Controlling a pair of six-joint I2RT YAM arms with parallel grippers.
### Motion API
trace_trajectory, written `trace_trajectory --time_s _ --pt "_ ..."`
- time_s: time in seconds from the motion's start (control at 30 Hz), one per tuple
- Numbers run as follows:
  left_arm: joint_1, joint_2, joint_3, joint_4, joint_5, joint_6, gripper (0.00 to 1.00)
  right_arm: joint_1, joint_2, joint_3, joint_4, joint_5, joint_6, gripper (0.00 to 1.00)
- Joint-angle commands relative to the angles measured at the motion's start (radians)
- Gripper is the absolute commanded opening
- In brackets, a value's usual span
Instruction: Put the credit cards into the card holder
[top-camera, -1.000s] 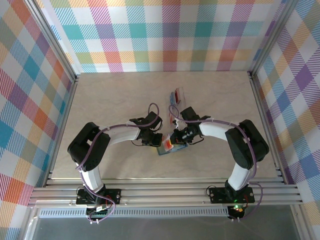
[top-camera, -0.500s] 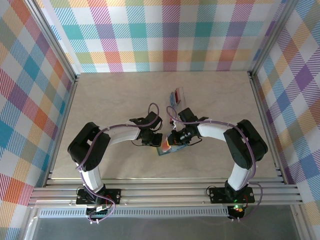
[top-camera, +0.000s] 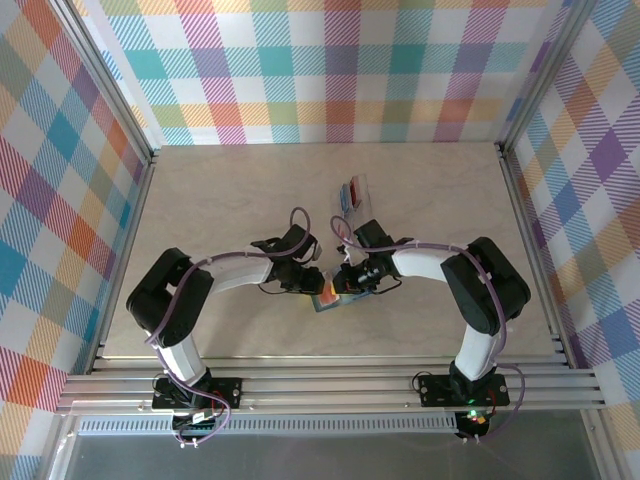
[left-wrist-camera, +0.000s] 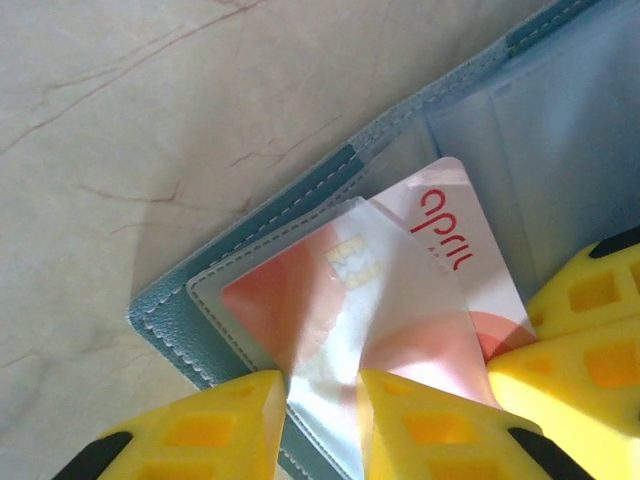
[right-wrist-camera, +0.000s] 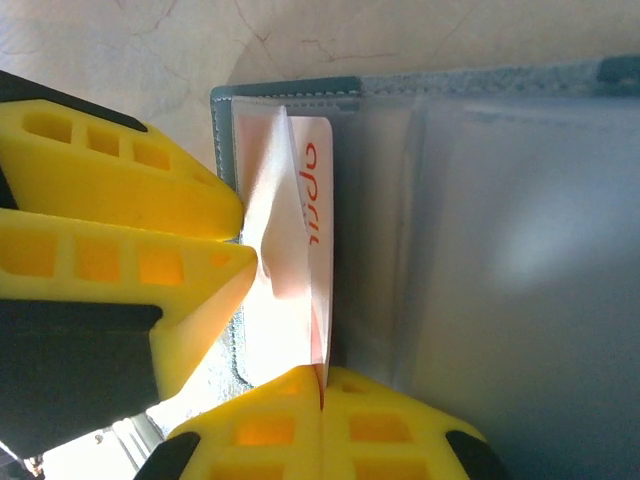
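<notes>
From above we cannot make out the red card (top-camera: 328, 294) or wallet (top-camera: 330, 300); the grippers cover most of both. At the left wrist, the card's (left-wrist-camera: 400, 290) lower edge hides behind yellow fingers (left-wrist-camera: 420, 425), and its print is cut short.

Top camera: high, behind the arm bases, angled down over the whole bench (top-camera: 220, 200). Wrist cameras: close-range, both framing the open holder (left-wrist-camera: 300, 200) and red card (right-wrist-camera: 300, 210).

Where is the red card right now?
The red card sits partway under a clear sleeve of the open card holder, near the table's centre, between the left gripper and right gripper.
</notes>
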Motion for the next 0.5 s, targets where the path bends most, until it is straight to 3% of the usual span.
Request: trace_trajectory --time_s 0.0,0.17,0.47 --pt "0.025 -0.023 -0.039 -0.020 -0.012 -0.019 0.26 0.011 0.019 -0.037 -0.053 0.036 -0.002 0.03" --pt "0.032 0.010 -0.031 -0.023 -0.012 -0.024 0.11 0.011 0.010 -0.042 -0.049 0.033 -0.004 0.06" --pt "0.032 0.041 -0.025 -0.012 0.009 -0.028 0.08 0.016 -0.015 -0.065 0.007 -0.039 0.023 0.10"
